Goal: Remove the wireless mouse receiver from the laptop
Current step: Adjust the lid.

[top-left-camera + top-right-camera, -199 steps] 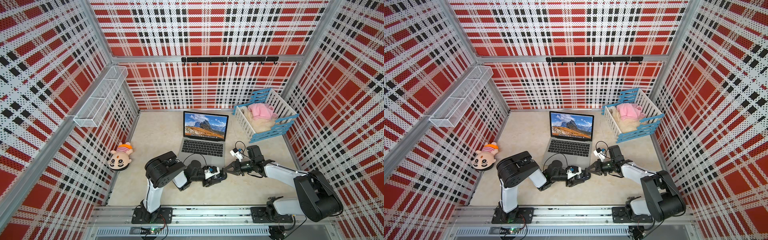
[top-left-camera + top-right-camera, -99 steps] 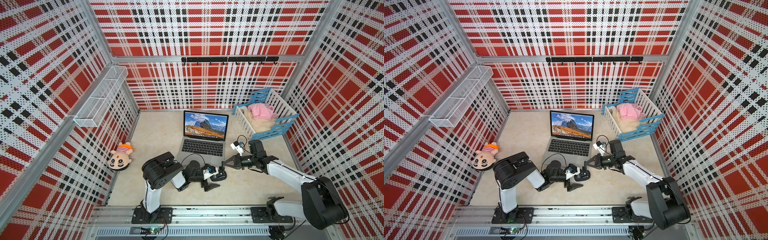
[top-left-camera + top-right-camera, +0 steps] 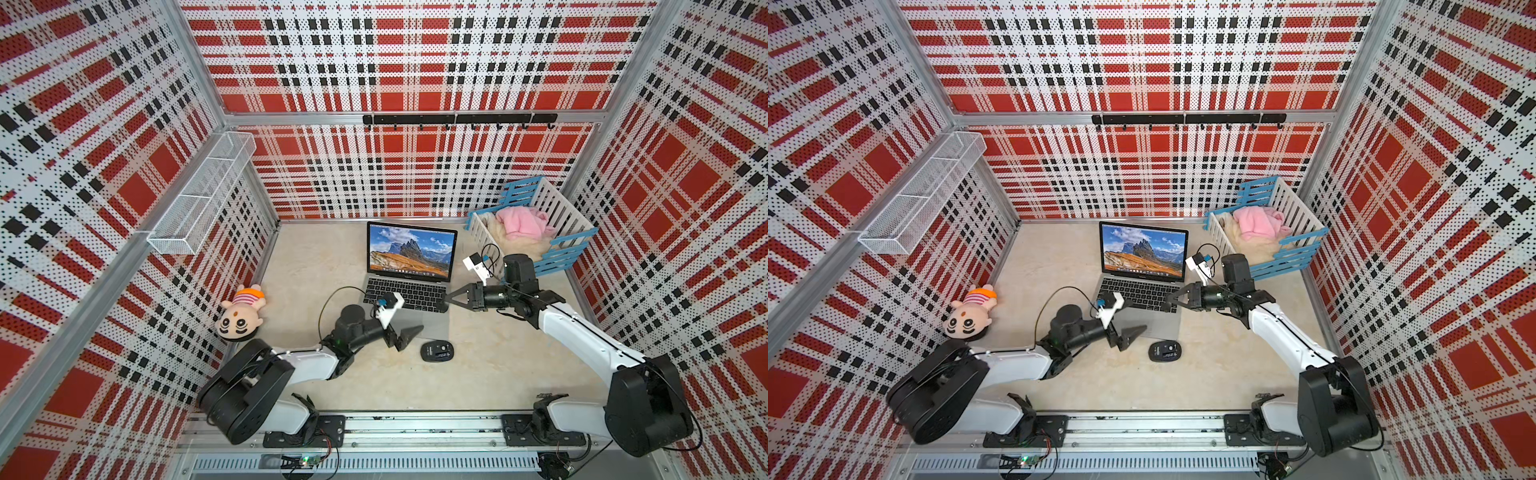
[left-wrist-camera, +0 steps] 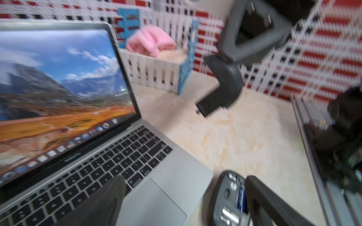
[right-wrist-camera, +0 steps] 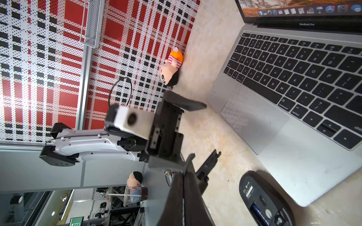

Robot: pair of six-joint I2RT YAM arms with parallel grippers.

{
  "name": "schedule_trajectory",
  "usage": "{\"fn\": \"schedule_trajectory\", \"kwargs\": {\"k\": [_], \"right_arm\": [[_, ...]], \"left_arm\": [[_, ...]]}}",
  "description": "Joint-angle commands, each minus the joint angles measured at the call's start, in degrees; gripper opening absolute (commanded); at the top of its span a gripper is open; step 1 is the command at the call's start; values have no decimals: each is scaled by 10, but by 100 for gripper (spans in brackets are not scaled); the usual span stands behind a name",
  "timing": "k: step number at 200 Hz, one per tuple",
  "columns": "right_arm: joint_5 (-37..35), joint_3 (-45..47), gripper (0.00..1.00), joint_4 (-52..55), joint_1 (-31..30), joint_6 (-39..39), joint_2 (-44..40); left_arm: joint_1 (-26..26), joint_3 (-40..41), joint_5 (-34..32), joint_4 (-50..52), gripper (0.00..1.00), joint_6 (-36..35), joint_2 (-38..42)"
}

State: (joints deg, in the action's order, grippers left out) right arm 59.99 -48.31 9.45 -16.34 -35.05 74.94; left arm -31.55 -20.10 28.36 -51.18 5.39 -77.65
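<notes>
Step in hand: pre-grasp. As far as I can judge, the receiver pull has not started.

- **Laptop** (image 3: 419, 291): open mid-table, screen at 12 o'clock, mountain wallpaper.
- **Wireless mouse receiver:** can't find it in any view. Neither side edge of the laptop shows a nub (the left wrist view is blurred, so that isn't conclusive).
- **Left gripper** (image 3: 409, 338): jaws spread wide and empty. It hovers over the laptop's front edge at about 7 o'clock of the trackpad.
- **Right gripper** (image 3: 448, 297): pinched closed at 3 o'clock of the keyboard, by the laptop's right edge. The left wrist view shows a curved black mouse cover piece (image 4: 225, 84) hanging from its tips, so it reads as holding that.
- **Mouse** (image 3: 436, 352): lies on the tabletop (image 3: 498, 374) at 5 o'clock of the laptop, cover off, battery bay exposed (blue cell showing).

Next move, my guess: the free left gripper goes to the black piece in the right gripper's tips and narrows down. Then it pinches the piece.

Writing: "MacBook Pro" lettering (image 5: 306, 24) under the screen, and key legends incl. "command". The mouse label is too small to read.
</notes>
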Motion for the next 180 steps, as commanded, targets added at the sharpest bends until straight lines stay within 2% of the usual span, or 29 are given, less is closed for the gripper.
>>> {"fn": "schedule_trajectory", "kwargs": {"k": [1, 11, 26, 42, 85, 118, 180], "right_arm": [[40, -15, 0, -29, 1, -10, 4], [51, -20, 0, -43, -2, -20, 0], [65, -28, 0, -57, -5, -31, -9], [74, -37, 0, -70, -10, -46, -18], [77, -59, 0, -73, -38, -64, -36], [72, -62, 0, -83, -57, -75, -36], [65, -56, 0, -118, -68, -95, -21]], "left_arm": [[50, -45, 105, -19, 99, 214, 3], [55, -78, 157, -23, 98, 263, -20], [53, -104, 230, -66, 86, 328, -59], [50, -105, 266, -149, 85, 400, -82], [54, -104, 271, -193, 82, 437, -104], [47, -104, 280, -275, 80, 488, -120], [20, -117, 313, -411, 65, 588, -166]]}}
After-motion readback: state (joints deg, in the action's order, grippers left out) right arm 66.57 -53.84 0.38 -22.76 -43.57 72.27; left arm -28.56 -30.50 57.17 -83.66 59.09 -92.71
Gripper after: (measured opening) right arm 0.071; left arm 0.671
